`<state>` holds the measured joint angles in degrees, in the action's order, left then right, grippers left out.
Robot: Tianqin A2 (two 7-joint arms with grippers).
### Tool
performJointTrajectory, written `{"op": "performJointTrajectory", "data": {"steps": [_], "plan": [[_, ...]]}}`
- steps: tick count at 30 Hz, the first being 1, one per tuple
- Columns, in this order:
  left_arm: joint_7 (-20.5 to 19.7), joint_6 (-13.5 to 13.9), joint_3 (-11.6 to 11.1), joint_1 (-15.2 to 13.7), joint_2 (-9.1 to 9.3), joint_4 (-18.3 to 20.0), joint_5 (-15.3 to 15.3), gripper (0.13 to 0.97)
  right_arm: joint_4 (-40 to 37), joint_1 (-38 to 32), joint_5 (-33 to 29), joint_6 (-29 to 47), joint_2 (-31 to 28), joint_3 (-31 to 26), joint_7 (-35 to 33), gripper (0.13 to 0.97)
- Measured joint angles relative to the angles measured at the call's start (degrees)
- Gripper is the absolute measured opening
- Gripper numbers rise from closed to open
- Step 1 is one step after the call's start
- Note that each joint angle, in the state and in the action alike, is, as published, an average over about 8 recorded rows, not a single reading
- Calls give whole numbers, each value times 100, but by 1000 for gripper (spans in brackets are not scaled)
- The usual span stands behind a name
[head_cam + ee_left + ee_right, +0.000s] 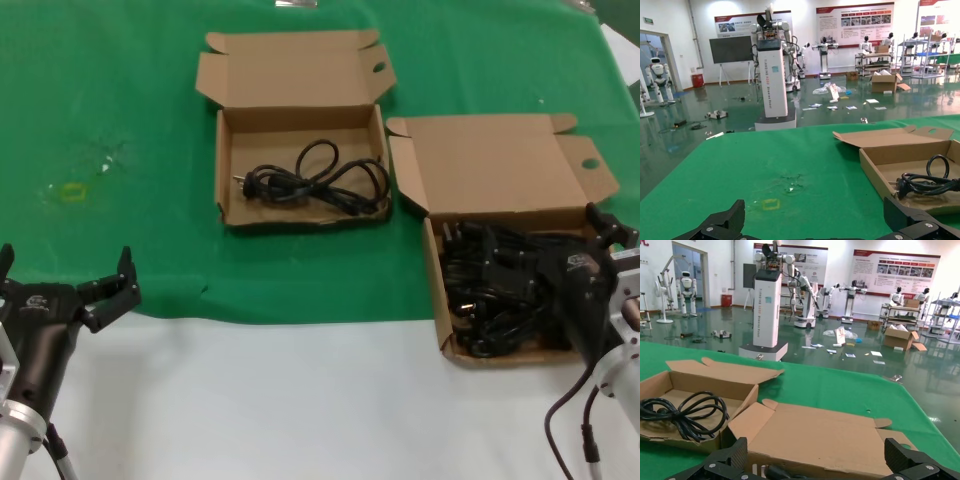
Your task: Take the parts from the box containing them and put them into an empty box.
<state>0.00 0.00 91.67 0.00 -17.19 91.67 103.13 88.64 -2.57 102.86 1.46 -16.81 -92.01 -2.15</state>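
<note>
A tangled heap of thin black power cords (500,290) with moulded plugs fills the larger brown cardboard box (432,262) at the right of the head view, lid flap raised behind. One coiled black cord (310,180) lies in the shallower brown cardboard box (222,160) at upper centre. The two boxes nearly touch corners; broad green cloth (100,120) lies free to the left. The right gripper (600,250) hangs over the heap, fingers spread, grasping nothing. The left gripper (70,275) rests released at lower left, over the cloth's front edge.
</note>
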Motion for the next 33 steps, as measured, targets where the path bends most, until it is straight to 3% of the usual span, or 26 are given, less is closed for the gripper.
{"op": "performJointTrajectory", "data": {"steps": [33], "plan": [[0, 0, 0, 0, 0, 0, 0, 966, 0, 0, 0, 0, 0, 0, 0, 966]]}}
